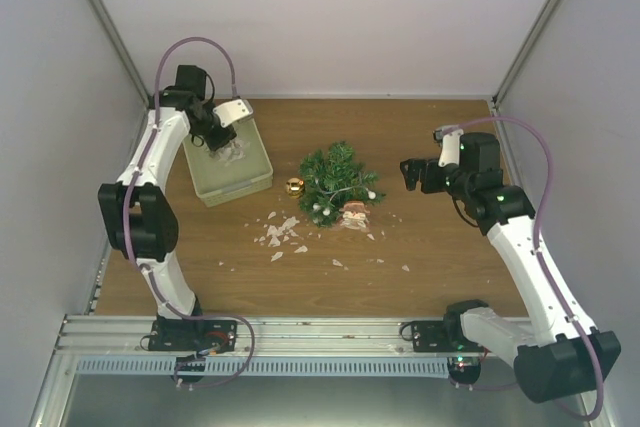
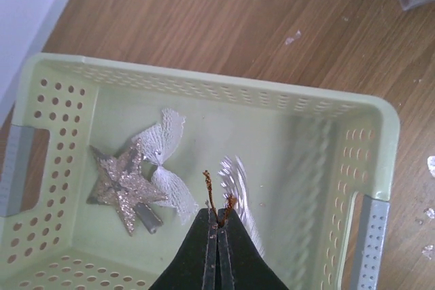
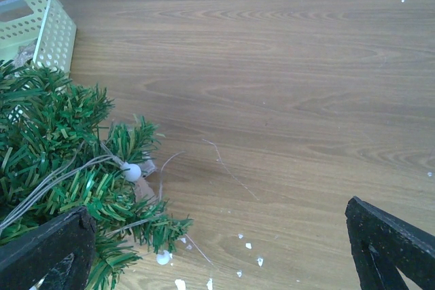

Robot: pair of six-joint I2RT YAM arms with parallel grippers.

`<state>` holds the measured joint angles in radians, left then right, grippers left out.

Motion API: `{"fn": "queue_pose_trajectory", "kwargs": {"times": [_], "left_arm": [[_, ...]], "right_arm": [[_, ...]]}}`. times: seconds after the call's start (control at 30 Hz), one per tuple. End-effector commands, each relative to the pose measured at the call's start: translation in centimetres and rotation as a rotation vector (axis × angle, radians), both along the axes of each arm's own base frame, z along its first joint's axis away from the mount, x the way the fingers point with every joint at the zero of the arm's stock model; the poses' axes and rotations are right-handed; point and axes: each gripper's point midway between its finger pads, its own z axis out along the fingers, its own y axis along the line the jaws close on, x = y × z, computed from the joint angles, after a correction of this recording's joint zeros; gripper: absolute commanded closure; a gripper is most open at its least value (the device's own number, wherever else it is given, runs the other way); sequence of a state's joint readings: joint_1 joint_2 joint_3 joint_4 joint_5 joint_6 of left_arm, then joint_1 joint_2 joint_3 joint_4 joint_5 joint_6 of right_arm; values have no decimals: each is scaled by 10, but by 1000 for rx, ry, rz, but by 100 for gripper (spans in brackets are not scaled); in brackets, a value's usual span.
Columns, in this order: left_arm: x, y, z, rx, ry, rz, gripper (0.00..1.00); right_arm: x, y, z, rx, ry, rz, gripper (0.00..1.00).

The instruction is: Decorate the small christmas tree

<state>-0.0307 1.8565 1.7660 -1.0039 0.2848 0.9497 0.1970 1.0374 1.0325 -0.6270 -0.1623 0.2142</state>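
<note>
the small christmas tree point(image 1: 338, 179) sits near the middle of the tabletop point(image 1: 440, 257), between the two arms. the right claw point(image 1: 410, 175) hangs just to the tree's right, apart from it and facing it. in the right wrist view the right claw point(image 3: 219, 208) is spread wide with nothing between its fingers, and the tree point(image 3: 61, 161) fills the left side, its nearest branches just by the left finger. a cord with white beads point(image 3: 131, 172) runs through the needles. whether the tree stands or lies on its side i cannot tell.

the left claw point(image 1: 222, 137) is well to the tree's left, held above the pale green basket point(image 1: 262, 162), which sits just left of the tree. seen from the left wrist, the left claw point(image 2: 217, 225) is pressed fully together, pinching a thin brown wire point(image 2: 211, 191) that sticks up between its tips. what the wire belongs to is hidden.

inside the basket point(image 2: 204, 76) lie a glittery star point(image 2: 122, 185) and a white mesh bow point(image 2: 166, 161), touching each other at the left of the floor, and a shiny see-through piece point(image 2: 234, 181) below the claw tips.

a gold ball point(image 1: 294, 187) rests on the tabletop between basket and tree, and white flakes point(image 1: 282, 232) are scattered in front of the tree.
</note>
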Motion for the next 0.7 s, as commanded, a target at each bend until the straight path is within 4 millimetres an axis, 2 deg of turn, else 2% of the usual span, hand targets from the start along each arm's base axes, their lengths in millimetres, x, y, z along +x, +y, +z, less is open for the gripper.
{"fn": "queue_pose_trajectory", "kwargs": {"times": [0.0, 0.3, 0.47, 0.53, 0.67], "left_arm": [[5, -14, 48, -55, -124, -5, 100], [27, -34, 133, -137, -368, 12, 100], [28, -56, 168, -212, -465, -21, 100], [26, -71, 178, -229, -491, -49, 100], [21, -100, 196, -258, -548, -83, 100]], "right_arm": [[2, -2, 23, 5, -82, -2, 0], [9, 0, 62, 5, -175, 17, 0], [21, 7, 90, 20, -234, 41, 1], [28, 14, 103, 43, -261, 74, 4], [41, 39, 126, 96, -329, 199, 18]]}}
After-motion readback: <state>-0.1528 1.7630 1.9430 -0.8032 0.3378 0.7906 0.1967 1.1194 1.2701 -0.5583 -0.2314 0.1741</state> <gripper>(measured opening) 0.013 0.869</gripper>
